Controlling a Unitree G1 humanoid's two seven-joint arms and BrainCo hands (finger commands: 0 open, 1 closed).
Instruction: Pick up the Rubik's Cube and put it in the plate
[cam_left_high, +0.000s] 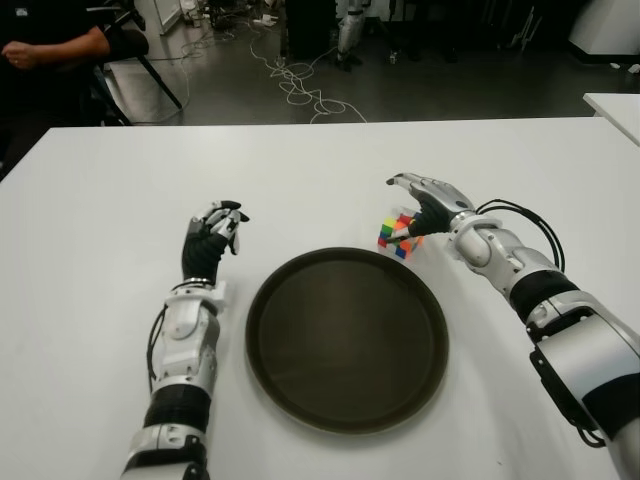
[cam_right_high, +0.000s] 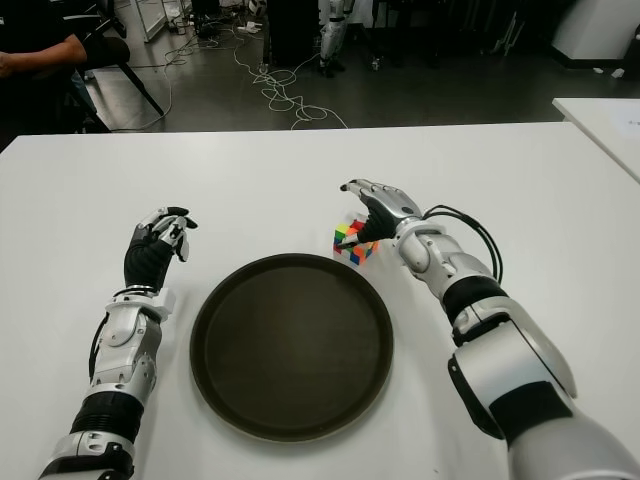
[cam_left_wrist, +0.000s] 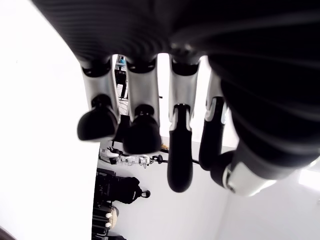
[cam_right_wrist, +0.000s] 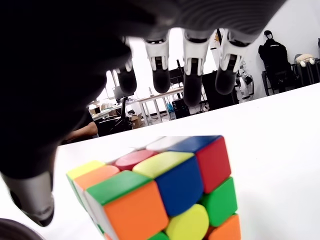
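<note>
From the eye views, the task looks barely begun: the plate (cam_left_high: 346, 340) holds nothing, and the cube (cam_left_high: 398, 236) sits on the table (cam_left_high: 120, 180) just past the plate's far right rim. The right hand (cam_left_high: 425, 203) hangs over the cube, fingers spread, not gripping it. The left hand (cam_left_high: 210, 245) shows left of the plate, fingers loosely curled, holding nothing.

The right wrist view has the cube (cam_right_wrist: 160, 195) under extended fingers (cam_right_wrist: 194, 65), free of any grip. Grasp, lift and placing remain.
</note>
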